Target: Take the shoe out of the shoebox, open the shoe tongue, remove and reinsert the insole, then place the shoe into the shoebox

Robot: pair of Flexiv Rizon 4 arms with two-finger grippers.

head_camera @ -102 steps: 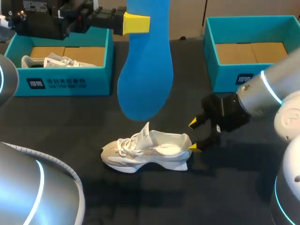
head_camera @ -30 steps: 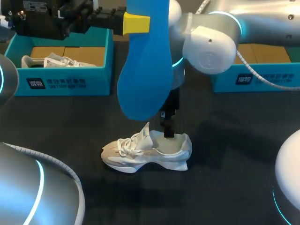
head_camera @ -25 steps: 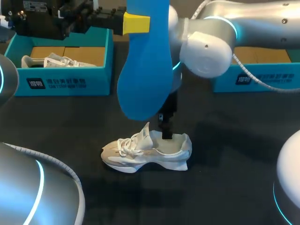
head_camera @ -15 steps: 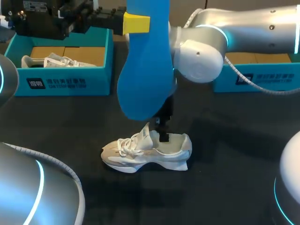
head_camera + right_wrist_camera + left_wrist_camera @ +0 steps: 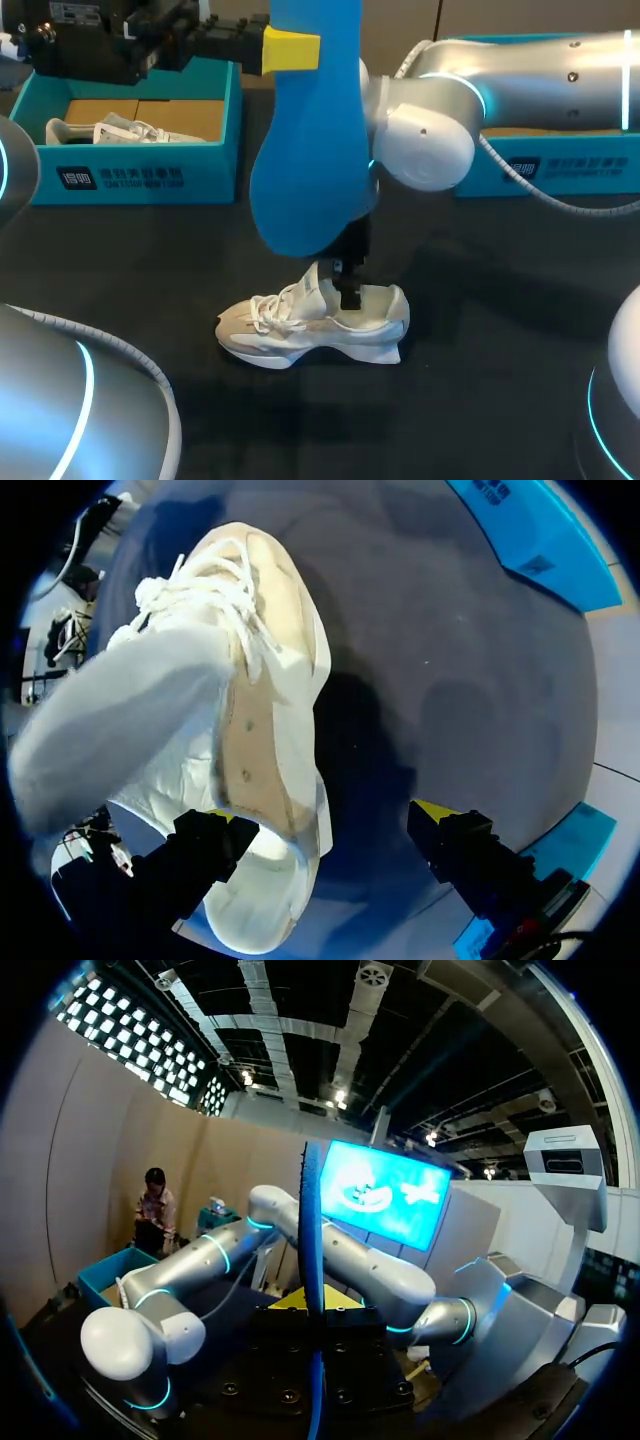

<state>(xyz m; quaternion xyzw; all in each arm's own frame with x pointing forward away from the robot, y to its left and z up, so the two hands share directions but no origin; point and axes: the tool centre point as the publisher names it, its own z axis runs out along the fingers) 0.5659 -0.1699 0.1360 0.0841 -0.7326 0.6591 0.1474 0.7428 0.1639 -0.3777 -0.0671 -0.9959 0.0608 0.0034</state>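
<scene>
Blue insole hangs upright, its middle pinched from both sides by the left gripper. White shoe lies on the table, toe toward 9 o'clock. Entering from 2 o'clock, the right gripper stands spread wide, one finger inside the shoe's opening, the other outside, holding nothing.

The shoe under the right end effector is white woven cloth with soft cord laces; its bare inner floor is whitish. The insole gripped in the left end effector is smooth, matt blue, foam-like. The right fingers are matt black with yellow plastic-looking tips. The right arm has a glossy silver shell. The bench is dark and matt. The shoebox near the left end effector is teal card, with brown cardboard inside.
</scene>
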